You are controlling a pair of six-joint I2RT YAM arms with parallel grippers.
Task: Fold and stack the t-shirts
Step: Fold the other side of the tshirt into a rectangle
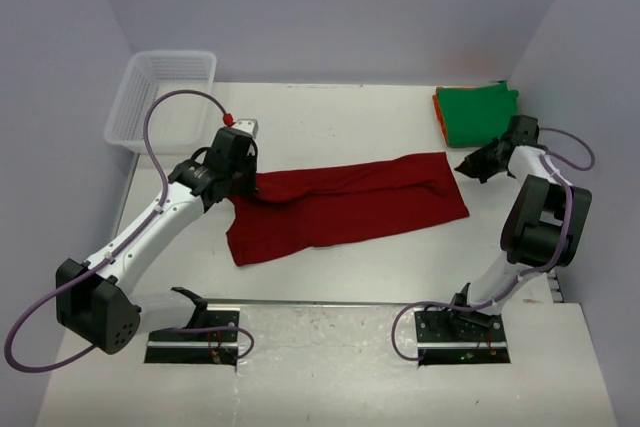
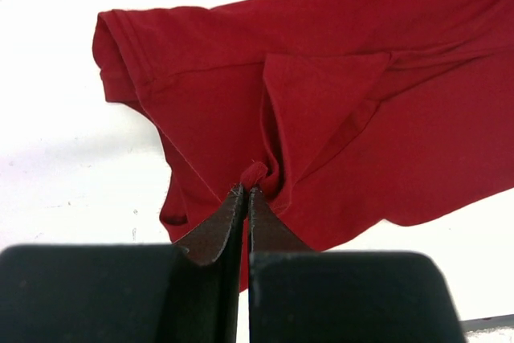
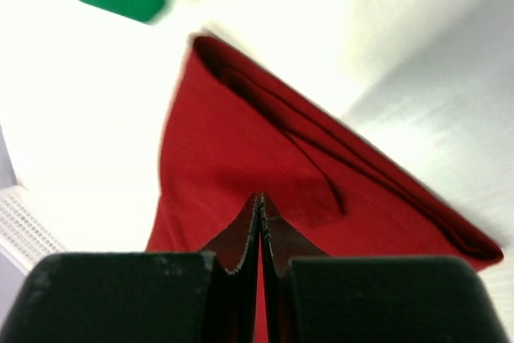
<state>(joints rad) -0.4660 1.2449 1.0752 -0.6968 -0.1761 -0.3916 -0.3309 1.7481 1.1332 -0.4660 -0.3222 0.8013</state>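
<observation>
The dark red t-shirt [image 1: 350, 202] lies folded into a long band across the middle of the table. My left gripper [image 1: 248, 185] is at its left end, shut on a small pinch of the red cloth [image 2: 254, 173]. My right gripper [image 1: 463, 166] is shut at the shirt's right end. Its tips [image 3: 260, 197] sit over the red shirt [image 3: 241, 142], and no cloth shows pinched between them. The bright green t-shirt [image 1: 478, 112] lies folded at the back right on the orange t-shirt [image 1: 438, 100], of which only an edge shows.
A white mesh basket [image 1: 160, 97] stands at the back left corner, behind my left arm. Grey walls close in the table on the left, back and right. Two black base rails lie along the near edge.
</observation>
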